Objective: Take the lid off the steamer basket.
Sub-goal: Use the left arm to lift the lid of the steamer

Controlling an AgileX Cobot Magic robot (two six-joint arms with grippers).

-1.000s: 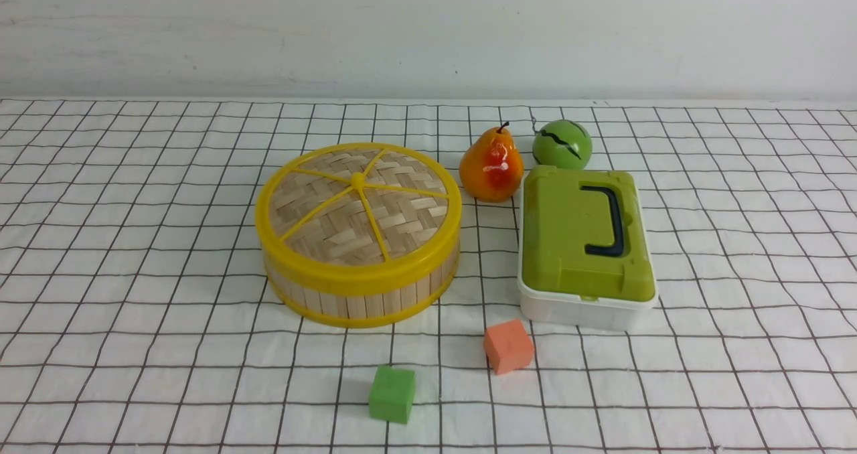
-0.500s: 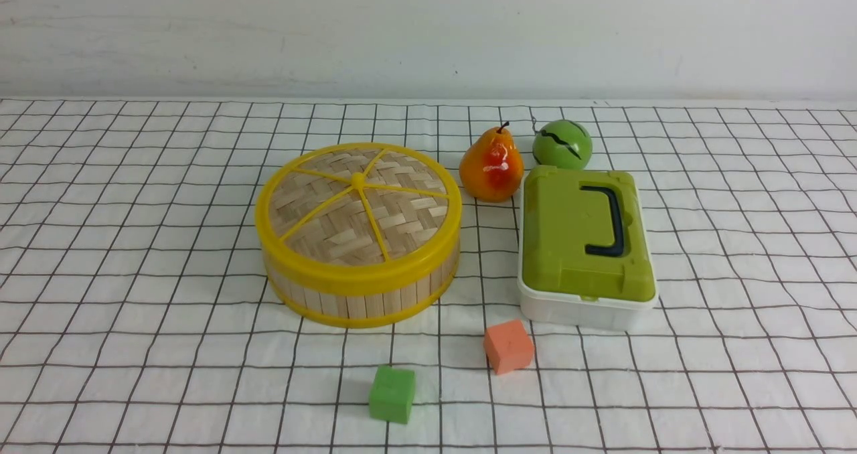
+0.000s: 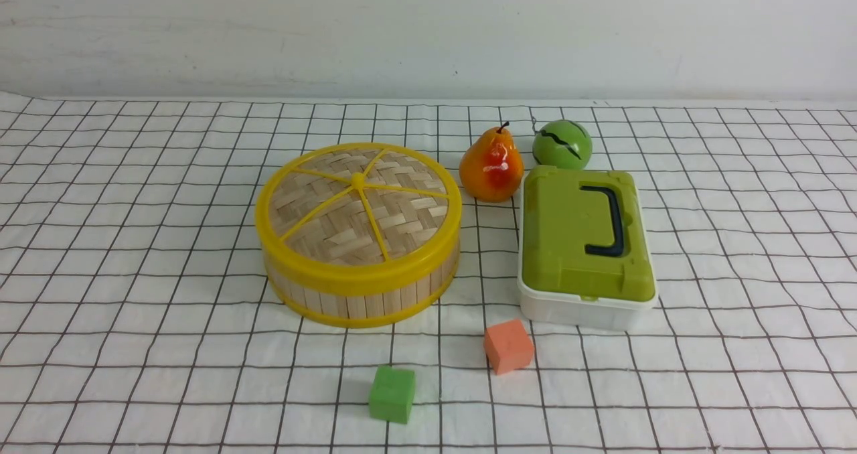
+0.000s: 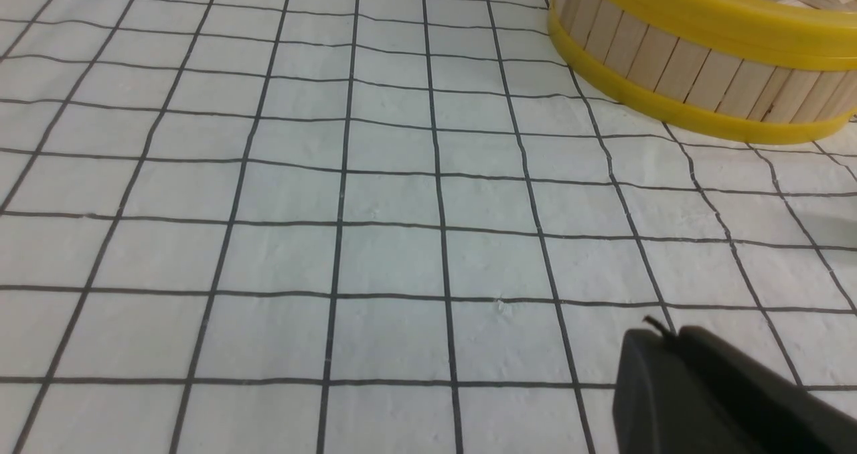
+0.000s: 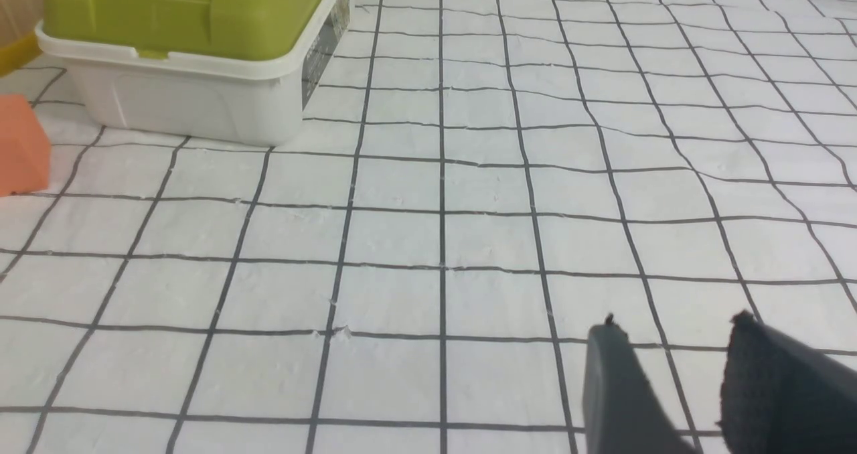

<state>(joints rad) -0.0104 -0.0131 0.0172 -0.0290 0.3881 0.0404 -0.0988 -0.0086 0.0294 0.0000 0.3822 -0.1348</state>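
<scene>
The lid point(image 3: 358, 203), woven tan bamboo with a yellow rim and spokes, sits closed on the steamer basket point(image 3: 361, 300) at the middle of the checked cloth. Neither gripper shows in the front view. In the left wrist view my left gripper point(image 4: 669, 337) is shut and empty, low over the cloth. The basket's slatted wall point(image 4: 676, 65) and the lid's yellow rim point(image 4: 723, 19) lie some way ahead of it. In the right wrist view my right gripper point(image 5: 673, 330) is open and empty over bare cloth.
A white box with a green lid point(image 3: 586, 240) stands right of the basket and also shows in the right wrist view point(image 5: 194, 72). A pear point(image 3: 491, 166) and a green ball point(image 3: 562, 144) lie behind it. An orange cube point(image 3: 509, 345) and a green cube point(image 3: 392, 394) lie in front.
The cloth's far left corner has shifted slightly. The basket, the lid and the other objects have not moved.
</scene>
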